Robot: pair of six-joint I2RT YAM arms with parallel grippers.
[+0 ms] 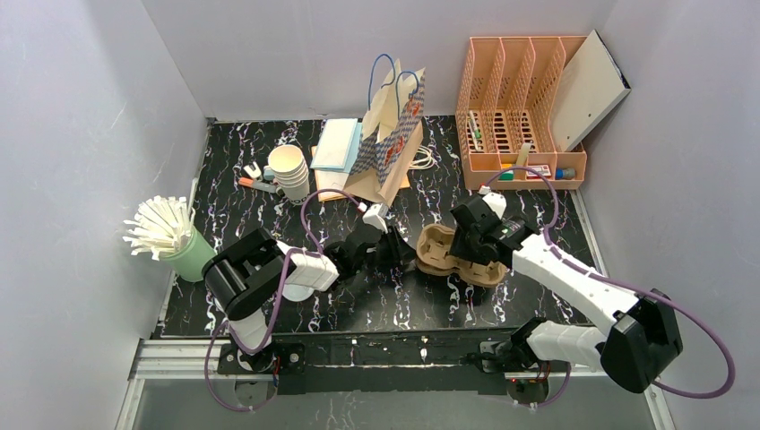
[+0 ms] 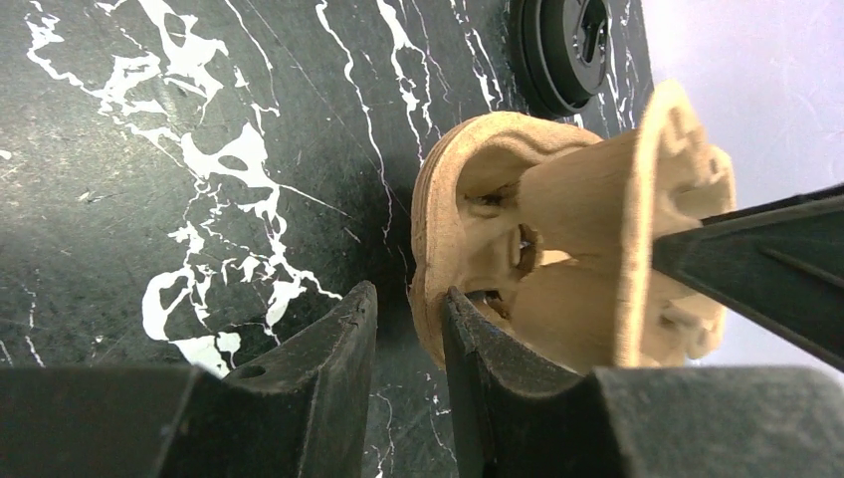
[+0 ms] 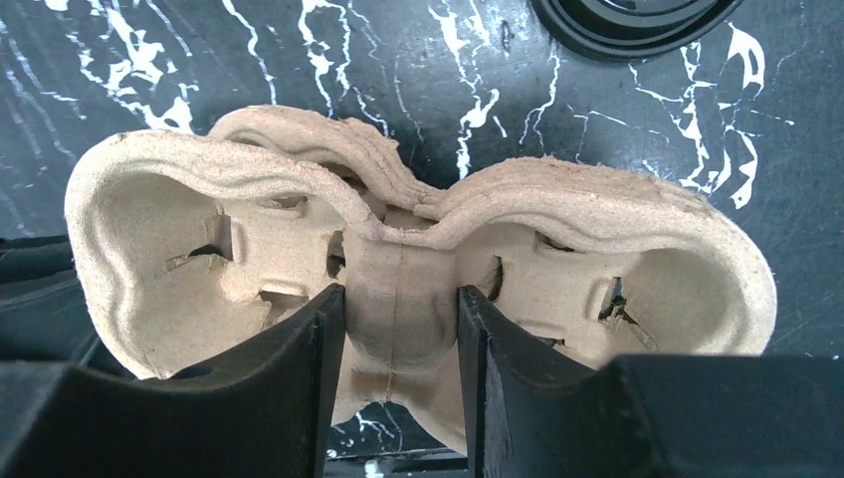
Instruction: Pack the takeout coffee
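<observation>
The takeout coffee is out of view in every frame. A brown pulp cup carrier (image 1: 445,252) (image 3: 398,239) sits with its wells facing up at the table's middle, between both arms. My left gripper (image 1: 405,253) (image 2: 410,299) is shut on the rim at the carrier's (image 2: 557,209) left end, with one finger inside the cup well. My right gripper (image 1: 472,244) (image 3: 398,294) is shut on the narrow bridge between the two wells, and both fingers touch it. One right finger (image 2: 756,249) shows in the left wrist view.
A patterned paper bag (image 1: 391,143) stands behind the carrier. Stacked cream cups (image 1: 289,170) and a light green straw holder (image 1: 186,253) are at the left. An orange file rack (image 1: 520,107) is at the back right. A black lid (image 3: 637,15) (image 2: 567,50) lies on the table near the carrier.
</observation>
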